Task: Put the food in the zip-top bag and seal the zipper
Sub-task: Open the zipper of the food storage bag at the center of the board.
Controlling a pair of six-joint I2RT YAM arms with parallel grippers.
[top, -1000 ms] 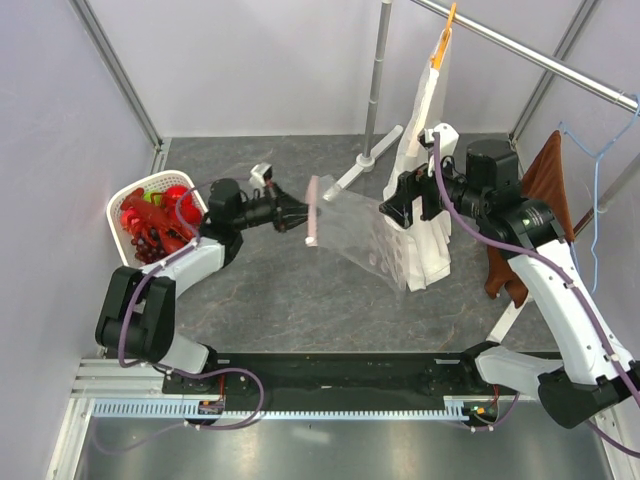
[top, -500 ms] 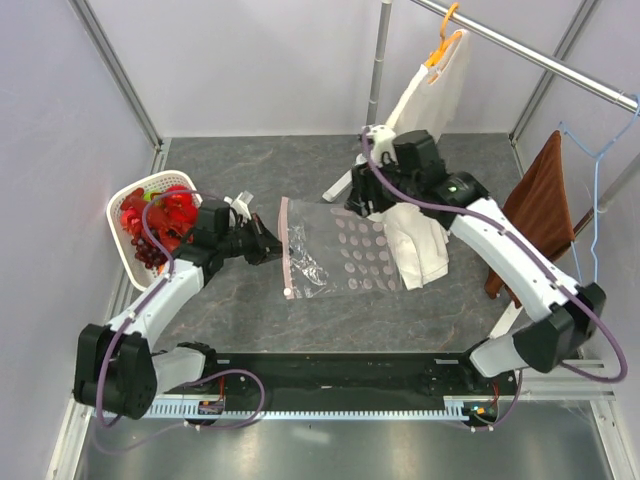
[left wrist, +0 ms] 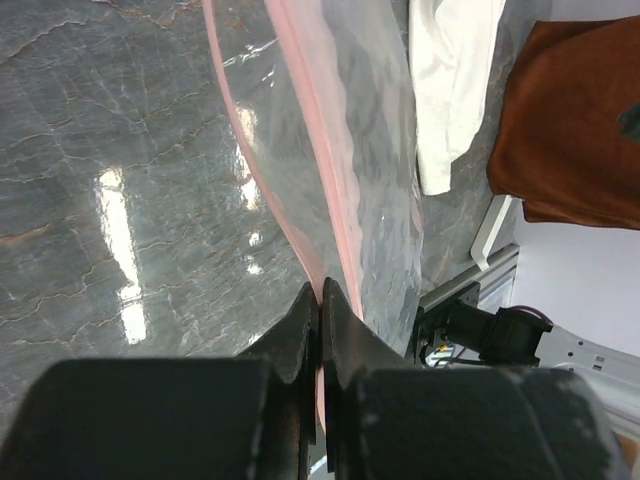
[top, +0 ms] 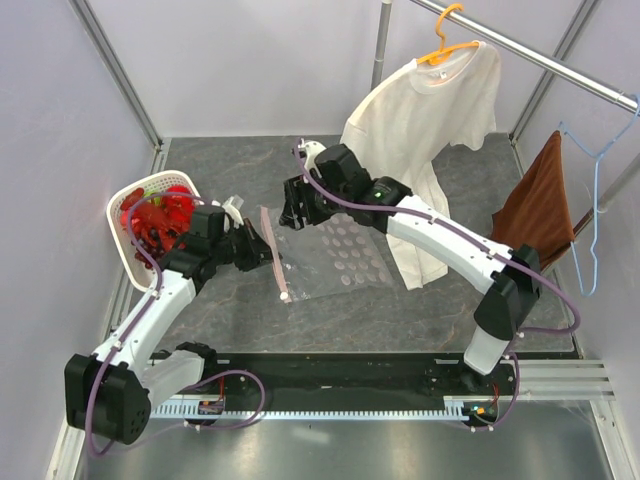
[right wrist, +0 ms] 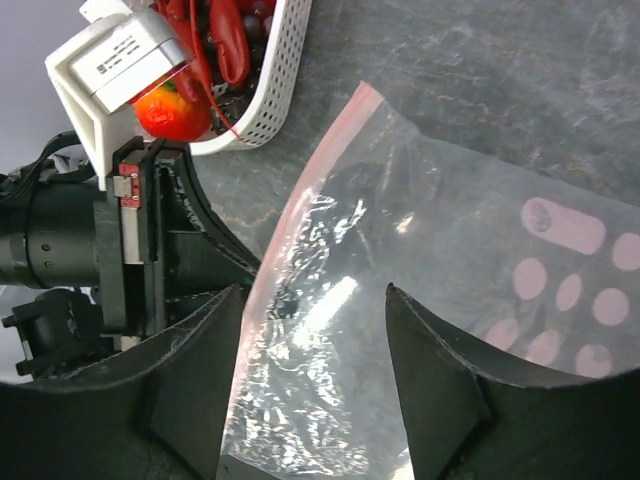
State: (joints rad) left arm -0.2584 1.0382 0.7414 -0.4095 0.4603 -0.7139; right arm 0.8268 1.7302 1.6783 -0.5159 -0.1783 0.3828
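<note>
Bench point(top: 330, 320) bearing clear bag point(top: 340, 262), mid-surface: light, floppy, probably slippery film. Food point(top: 160, 215) sits apart in basket point(top: 118, 240). Pink zipper point(top: 278, 275), likely the firmest hold, is pinched by left fingers point(left wrist: 300, 325); right fingers point(right wrist: 430, 380) hover wide, holding nothing.

Zip-top bag point(top: 335, 262): 1, with 1 pink zipper point(top: 273, 258).
White basket point(top: 113, 222): 1, holding food point(top: 155, 215), pieces too heaped to count.
Cream shirt point(top: 430, 110): 1.
Brown cloth point(top: 540, 205): 1.
Hangers: 2, orange hanger point(top: 445, 52), blue hanger point(top: 596, 200).
Pincers: 2, left pincer point(top: 263, 249), right pincer point(top: 290, 215).
</note>
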